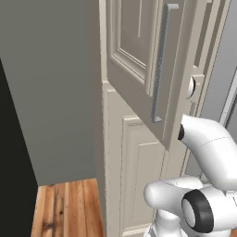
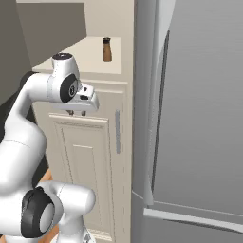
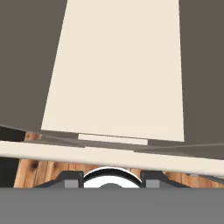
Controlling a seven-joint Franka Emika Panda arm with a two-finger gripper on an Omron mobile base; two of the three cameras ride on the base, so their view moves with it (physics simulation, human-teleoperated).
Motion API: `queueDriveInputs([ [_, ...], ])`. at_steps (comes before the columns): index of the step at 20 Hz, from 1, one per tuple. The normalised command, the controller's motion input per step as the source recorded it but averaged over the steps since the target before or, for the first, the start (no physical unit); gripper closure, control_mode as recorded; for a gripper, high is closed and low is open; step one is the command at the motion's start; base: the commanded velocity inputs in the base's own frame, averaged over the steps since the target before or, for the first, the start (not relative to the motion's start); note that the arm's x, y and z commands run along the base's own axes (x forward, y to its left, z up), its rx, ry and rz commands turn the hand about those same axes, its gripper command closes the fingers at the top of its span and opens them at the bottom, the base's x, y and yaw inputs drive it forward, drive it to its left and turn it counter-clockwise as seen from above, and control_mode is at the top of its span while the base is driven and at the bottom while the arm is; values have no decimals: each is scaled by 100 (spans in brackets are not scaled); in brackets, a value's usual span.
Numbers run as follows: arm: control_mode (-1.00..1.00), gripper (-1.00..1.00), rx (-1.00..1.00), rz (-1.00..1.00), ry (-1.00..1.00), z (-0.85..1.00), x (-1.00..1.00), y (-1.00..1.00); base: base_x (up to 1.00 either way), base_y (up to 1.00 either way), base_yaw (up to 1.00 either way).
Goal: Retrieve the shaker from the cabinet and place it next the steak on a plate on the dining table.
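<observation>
While the upper cabinet door [image 1: 139, 60] hangs swung out over the arm, the item sought stands in plain sight inside: 1 shaker [image 2: 107, 50], upright on the pale cream shelf [image 2: 90, 57] of the cabinet [image 2: 90, 142], toward the right of the shelf near the inner wall, well back from the front edge

Tool [image 2: 77, 113]: held out in front of the cabinet, just below the shelf's front lip and to the left of the shaker, apart from it, nothing between the tips. The jaws are spread; the tips are small and dark against the door panel, and the hand view shows a clear gap

Step in hand, as I judge it: the reach for the shaker. To do it well the tool needs to rise above the shelf lip, shift right until it lines up with the shaker, and go in level, with the jaws wide enough to pass either side of the body. Closing low on the brown body rather than on the cap should keep it from tipping. The open door hangs close to the arm, so the elbow wants watching

Description of the shaker: small, slim, tan-brown wood-toned body, dark cap on top, standing straight. Light and narrow by the look of it, so easily knocked over by a sideways brush

Also present: 1 long grey bar handle [image 1: 159, 65] on the open door; wooden floor [image 1: 65, 208] below
</observation>
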Motion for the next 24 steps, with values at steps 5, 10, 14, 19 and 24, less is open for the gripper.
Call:
queueDriveInputs([
  [5,-100,-100,0,0,-7,0,0,-1,0,0,0],
  [10,-100,-100,0,-1,-19,5,-10,-2,0,0,0],
  [14,-100,-100,0,-2,-23,19,-17,-4,0,0,0],
  [19,-100,-100,0,-6,-22,29,-13,-9,0,0,0],
  [24,-100,-100,0,-11,-16,38,-3,-9,0,0,0],
])
